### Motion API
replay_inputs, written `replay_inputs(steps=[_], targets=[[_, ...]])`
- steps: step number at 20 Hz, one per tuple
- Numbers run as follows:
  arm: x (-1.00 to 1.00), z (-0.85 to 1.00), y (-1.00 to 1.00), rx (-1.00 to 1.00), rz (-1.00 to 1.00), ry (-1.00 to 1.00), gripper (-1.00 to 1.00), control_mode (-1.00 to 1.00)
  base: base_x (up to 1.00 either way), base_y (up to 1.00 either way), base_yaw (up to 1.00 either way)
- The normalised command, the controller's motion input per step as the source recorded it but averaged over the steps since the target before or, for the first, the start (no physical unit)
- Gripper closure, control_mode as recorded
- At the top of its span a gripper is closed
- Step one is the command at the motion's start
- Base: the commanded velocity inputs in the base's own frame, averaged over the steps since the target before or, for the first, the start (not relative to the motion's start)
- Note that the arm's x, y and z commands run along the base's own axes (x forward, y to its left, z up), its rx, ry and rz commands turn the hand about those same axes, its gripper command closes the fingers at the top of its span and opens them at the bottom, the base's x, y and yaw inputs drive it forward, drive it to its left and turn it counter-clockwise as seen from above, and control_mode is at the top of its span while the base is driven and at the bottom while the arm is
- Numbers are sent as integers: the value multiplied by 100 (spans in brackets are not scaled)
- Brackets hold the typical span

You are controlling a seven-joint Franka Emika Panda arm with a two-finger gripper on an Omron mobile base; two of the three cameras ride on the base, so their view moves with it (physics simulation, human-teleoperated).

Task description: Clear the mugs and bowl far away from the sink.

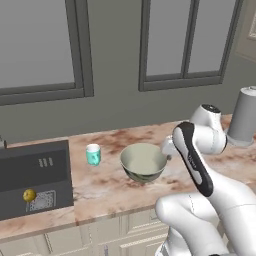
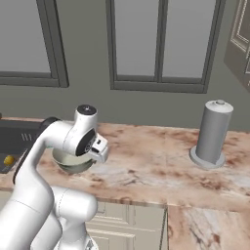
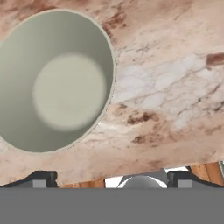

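Note:
The pale grey-green bowl [image 1: 143,162] stands empty on the marble counter, right of the teal mug [image 1: 93,154]. A small yellow fruit [image 1: 29,195] sits inside the dark sink [image 1: 35,172] at the far left. My gripper [image 1: 168,147] hovers just right of the bowl, above the counter, and is open with nothing between its fingers. In the hand view the bowl [image 3: 57,83] lies at the upper left, and the fingertips [image 3: 41,178] stand wide apart at the bottom. From the right base view the arm covers part of the bowl [image 2: 68,162], with the gripper [image 2: 101,149] beside it.
A tall grey canister [image 2: 213,132] stands on the counter at the right, near the back wall. Bare marble counter [image 2: 151,163] stretches between the bowl and the canister. The counter's front edge runs above white cabinet fronts [image 1: 100,235].

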Motion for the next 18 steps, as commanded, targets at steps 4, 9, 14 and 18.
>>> replay_inputs(steps=[4, 9, 14, 18], targets=[[15, -36, 0, 2, -1, 0, -100, -100, 0, 0, 0], [17, -26, 5, 0, 0, 0, -100, -100, 0, 0, 0], [18, -19, 10, 0, -1, 0, -100, -100, 0, 0, 0], [17, -20, 11, 0, -1, 0, -100, -100, 0, 0, 0]])
